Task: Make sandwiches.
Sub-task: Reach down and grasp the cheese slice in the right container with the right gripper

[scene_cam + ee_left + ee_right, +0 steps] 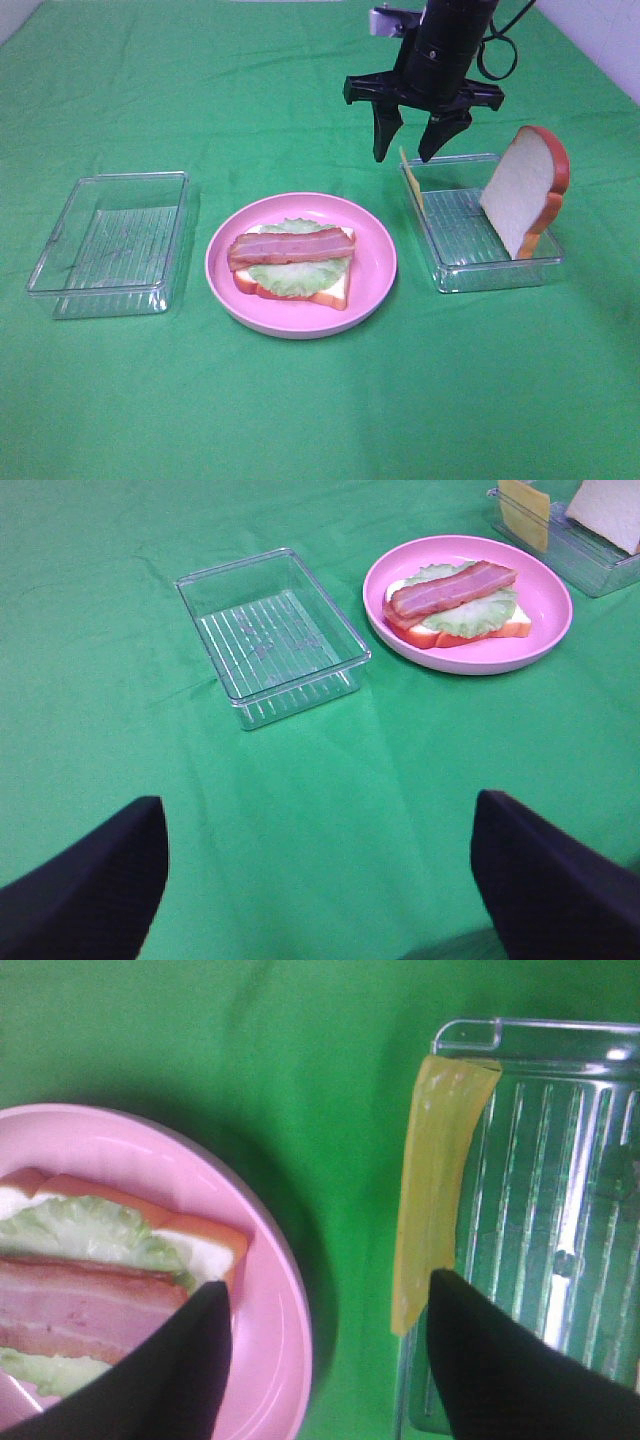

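Step in hand, my read: cheese pick. Pink plate (386,262) carries bottom bread (336,293), lettuce (290,276), bacon (292,245). Cheese (411,180) and top bread (520,190) not yet on.

Your right pincer (405,157) hovers at 1 o'clock of plate, jaws apart, empty, just above cheese. Cheese stands on edge against plate-side wall of right tray (500,276), 2 o'clock of plate. Top bread leans at tray's 3 o'clock end.

Next: descend, straddle thin edge, close gently. Slice likely floppy.

Your left pincer (320,880): apart, empty, over green tabletop (100,680).
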Available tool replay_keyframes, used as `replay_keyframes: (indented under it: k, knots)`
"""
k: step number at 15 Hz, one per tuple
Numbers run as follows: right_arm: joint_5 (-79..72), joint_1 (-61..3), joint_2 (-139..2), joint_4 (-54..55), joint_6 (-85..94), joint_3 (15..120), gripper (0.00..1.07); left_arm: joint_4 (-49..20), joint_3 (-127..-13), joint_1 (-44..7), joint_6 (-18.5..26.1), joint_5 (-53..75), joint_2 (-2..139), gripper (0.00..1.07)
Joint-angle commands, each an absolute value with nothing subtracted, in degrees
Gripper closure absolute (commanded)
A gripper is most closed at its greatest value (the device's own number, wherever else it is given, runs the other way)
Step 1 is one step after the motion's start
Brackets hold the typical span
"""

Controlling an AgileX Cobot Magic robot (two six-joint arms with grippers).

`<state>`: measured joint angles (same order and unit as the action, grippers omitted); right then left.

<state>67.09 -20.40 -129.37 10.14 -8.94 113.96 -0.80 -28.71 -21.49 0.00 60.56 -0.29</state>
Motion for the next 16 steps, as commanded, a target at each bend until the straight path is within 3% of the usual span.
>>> replay_keyframes:
  k: [1, 6, 11, 16]
  knots:
    - [65.09, -19.48, -130.81, 13.35, -7.68, 114.48, 0.54, -0.86, -28.59, -21.72, 0.00, 59.87, -0.69, 0.27]
    - [64.11, -19.54, -130.81, 8.25, -9.45, 114.48, 0.54, -0.86, -28.59, -21.72, 0.00, 59.87, -0.69, 0.27]
    - [66.00, -19.65, -132.93, 9.97, -7.05, 114.48, 0.55, -0.86, -28.59, -21.72, 0.00, 59.87, -0.69, 0.27]
    - [66.00, -19.65, -133.16, 9.28, -7.79, 114.48, 0.82, -0.86, -28.59, -21.72, 0.00, 59.87, -0.69, 0.27]
